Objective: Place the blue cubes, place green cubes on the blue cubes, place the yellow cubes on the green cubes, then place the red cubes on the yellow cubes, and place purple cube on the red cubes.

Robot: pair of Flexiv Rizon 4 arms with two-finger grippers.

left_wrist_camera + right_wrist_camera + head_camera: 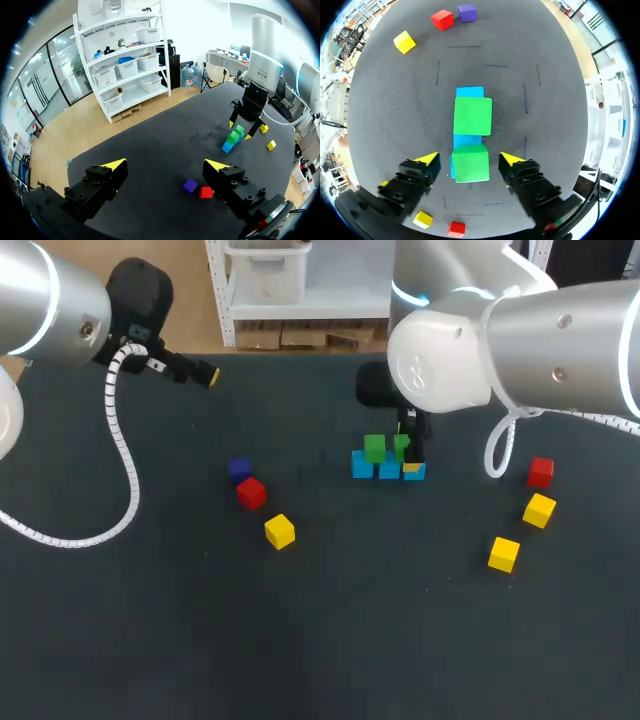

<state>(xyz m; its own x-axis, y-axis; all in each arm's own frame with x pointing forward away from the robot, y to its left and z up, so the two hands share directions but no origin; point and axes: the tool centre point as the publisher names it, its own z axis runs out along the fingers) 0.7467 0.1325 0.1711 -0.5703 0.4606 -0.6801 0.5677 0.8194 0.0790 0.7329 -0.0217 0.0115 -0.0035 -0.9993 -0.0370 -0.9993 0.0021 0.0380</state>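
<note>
Three blue cubes [362, 466] lie in a row at the table's middle, with two green cubes [374, 448] on top of them. My right gripper [407, 456] hangs over the row's right end. In the right wrist view it [470, 159] stands open astride the nearer green cube [470, 162], with a gap on each side. The other green cube [473, 116] and a partly covered blue cube [470, 92] lie ahead of it. My left gripper [205, 373] is open and empty, high at the back left. A purple cube [239, 469], a red cube [250, 493] and a yellow cube [280, 531] lie left of the row.
A red cube [541, 472] and two yellow cubes [539, 510] [503, 553] lie loose to the right of the row. In the left wrist view the purple cube [190, 185] and the red cube [205, 192] lie by the left gripper [166, 165].
</note>
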